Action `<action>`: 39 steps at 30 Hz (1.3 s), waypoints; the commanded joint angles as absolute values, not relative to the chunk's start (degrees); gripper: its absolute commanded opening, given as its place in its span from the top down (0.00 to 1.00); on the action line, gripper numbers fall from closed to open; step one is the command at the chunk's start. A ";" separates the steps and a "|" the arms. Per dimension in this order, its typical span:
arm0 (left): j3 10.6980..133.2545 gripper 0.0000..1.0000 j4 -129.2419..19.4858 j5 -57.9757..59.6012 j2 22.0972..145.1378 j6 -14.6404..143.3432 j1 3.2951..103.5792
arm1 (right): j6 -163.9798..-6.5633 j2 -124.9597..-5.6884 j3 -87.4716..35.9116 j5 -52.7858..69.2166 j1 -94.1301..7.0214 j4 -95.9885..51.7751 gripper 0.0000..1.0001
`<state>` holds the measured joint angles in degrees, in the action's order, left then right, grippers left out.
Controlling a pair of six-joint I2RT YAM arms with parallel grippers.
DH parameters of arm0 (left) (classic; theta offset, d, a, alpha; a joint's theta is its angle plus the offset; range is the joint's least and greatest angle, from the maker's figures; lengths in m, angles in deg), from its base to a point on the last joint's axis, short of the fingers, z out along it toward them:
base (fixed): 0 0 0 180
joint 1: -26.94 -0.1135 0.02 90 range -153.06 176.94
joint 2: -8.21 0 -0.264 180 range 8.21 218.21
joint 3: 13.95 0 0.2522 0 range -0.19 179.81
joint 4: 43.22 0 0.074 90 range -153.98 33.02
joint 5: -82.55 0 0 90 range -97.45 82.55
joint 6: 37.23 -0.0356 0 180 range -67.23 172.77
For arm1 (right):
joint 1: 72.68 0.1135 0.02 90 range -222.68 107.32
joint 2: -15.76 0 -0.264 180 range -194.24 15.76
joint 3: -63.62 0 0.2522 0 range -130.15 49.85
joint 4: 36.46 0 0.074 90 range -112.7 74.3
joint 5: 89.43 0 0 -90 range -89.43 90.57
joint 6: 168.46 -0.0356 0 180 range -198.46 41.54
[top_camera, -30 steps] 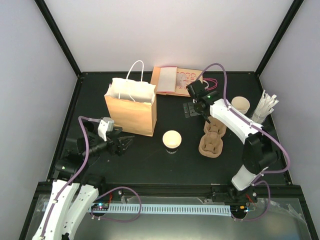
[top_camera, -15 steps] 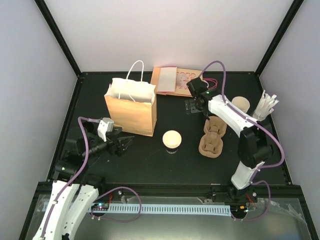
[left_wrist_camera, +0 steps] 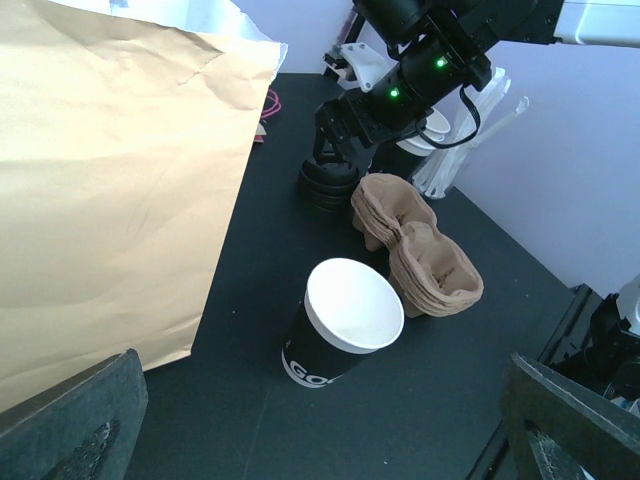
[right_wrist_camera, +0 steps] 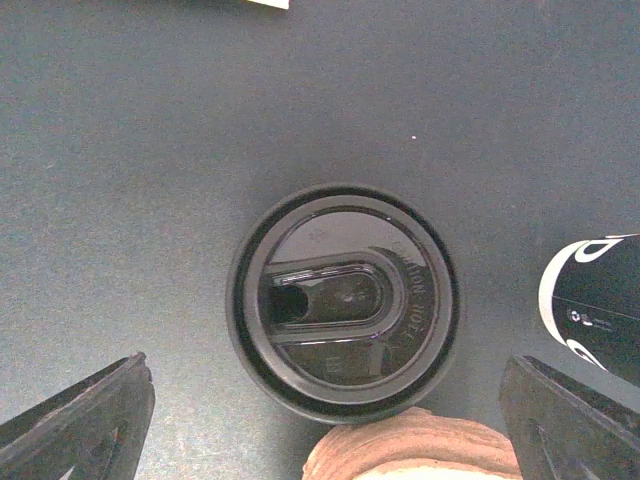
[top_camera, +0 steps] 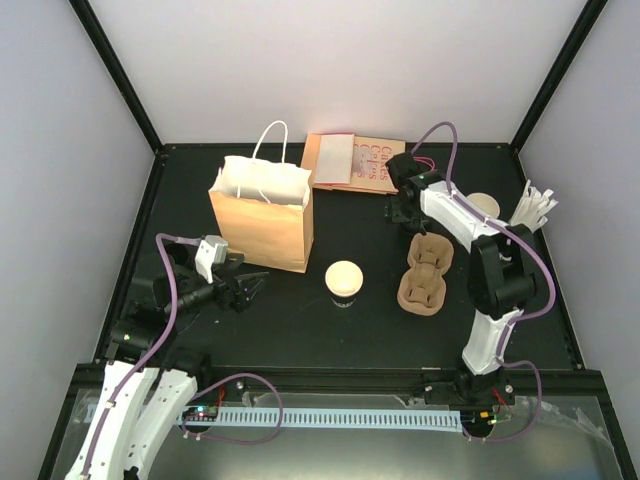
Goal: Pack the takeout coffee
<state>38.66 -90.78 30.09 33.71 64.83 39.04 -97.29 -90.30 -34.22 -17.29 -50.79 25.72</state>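
From above, the right tool covers the black lid directly beneath it, and its arm hides part of the second cup on its right. In its wrist view that cup is cut by the right edge and the pulp carrier by the bottom edge, and only the tips of its fingers show. For the left tool, the bag on its left runs off the frame, and the open cup ahead shows only part of its print.
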 commanded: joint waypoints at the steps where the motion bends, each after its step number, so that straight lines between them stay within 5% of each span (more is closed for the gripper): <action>1: 38.45 0.01 -89.32 29.81 33.50 63.85 39.24 | -98.48 -91.38 -35.42 -17.49 -51.90 24.98 0.03; 31: 38.48 0.01 -89.32 30.03 33.89 63.91 39.29 | -97.62 -97.47 -37.98 -16.88 -54.05 25.30 0.07; 39: 38.47 0.01 -89.33 30.06 34.03 63.93 39.29 | -97.57 -98.62 -39.18 -17.87 -54.09 25.46 0.16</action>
<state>38.64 -90.76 30.09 33.73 64.80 39.04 -97.55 -98.52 -36.97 -17.01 -53.76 25.61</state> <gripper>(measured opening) 0.989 0.857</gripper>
